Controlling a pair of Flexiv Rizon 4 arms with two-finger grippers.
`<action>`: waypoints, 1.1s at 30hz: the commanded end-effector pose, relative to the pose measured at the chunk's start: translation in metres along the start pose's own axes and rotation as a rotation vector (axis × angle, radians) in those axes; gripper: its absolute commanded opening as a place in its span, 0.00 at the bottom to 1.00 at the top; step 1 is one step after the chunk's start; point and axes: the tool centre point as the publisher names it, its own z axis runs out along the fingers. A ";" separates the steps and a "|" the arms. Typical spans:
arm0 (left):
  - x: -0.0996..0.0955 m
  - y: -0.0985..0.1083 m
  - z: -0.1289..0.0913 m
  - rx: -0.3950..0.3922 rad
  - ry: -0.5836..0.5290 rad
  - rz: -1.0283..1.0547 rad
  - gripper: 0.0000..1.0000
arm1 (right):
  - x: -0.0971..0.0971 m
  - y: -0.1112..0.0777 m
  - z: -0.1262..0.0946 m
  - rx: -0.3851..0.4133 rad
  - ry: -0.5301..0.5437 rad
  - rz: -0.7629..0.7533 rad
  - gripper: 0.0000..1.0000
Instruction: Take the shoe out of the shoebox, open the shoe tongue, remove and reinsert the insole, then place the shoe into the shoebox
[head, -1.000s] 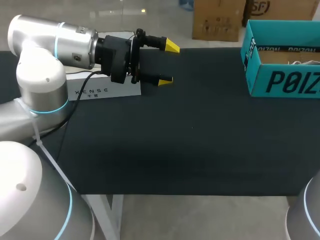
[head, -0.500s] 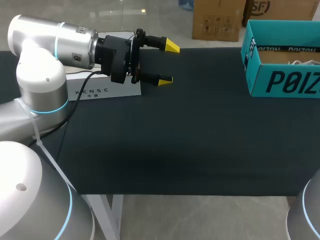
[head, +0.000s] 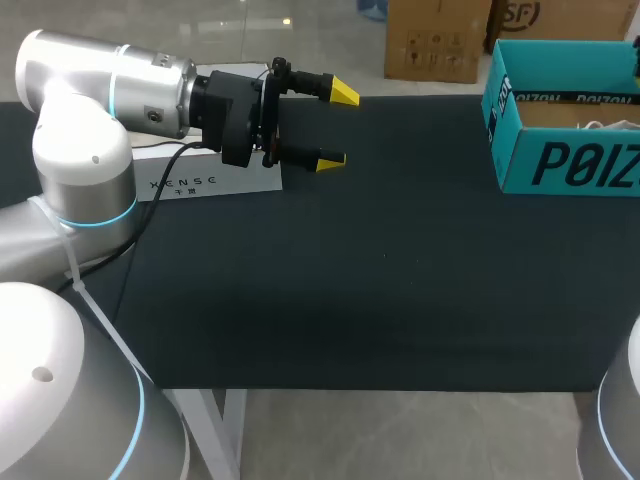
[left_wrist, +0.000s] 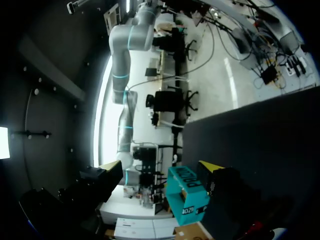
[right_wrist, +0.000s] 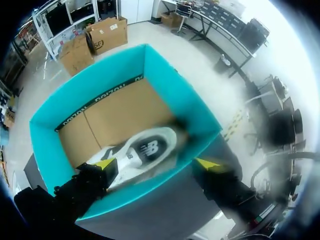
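The teal shoebox stands open at the table's far right corner, with a bit of white showing inside it. From the right wrist view, a white shoe with a dark logo stands upright in the shoebox. My right gripper hangs above the box, open, its yellow fingertips straddling the shoe without touching it. My left gripper is over the table's far left, open and empty, pointing toward the box. In the left wrist view the shoebox shows far ahead of the left gripper.
A flat white box with grey lettering lies on the black tabletop under my left wrist. The table's front edge runs along the near side. My right arm's grey shell fills the lower right corner.
On the table nothing has moved and my left arm has kept still. The right arm's grey shell at the lower right corner has shifted slightly.
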 end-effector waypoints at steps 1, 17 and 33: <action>-0.001 0.000 0.000 0.001 0.004 0.000 1.00 | 0.000 -0.005 -0.009 -0.010 -0.006 0.002 1.00; -0.003 0.000 -0.015 0.003 0.036 0.013 1.00 | 0.000 -0.005 -0.009 -0.010 -0.006 0.002 1.00; -0.006 0.000 -0.167 0.235 0.488 0.043 1.00 | 0.000 -0.005 -0.009 -0.010 -0.006 0.002 1.00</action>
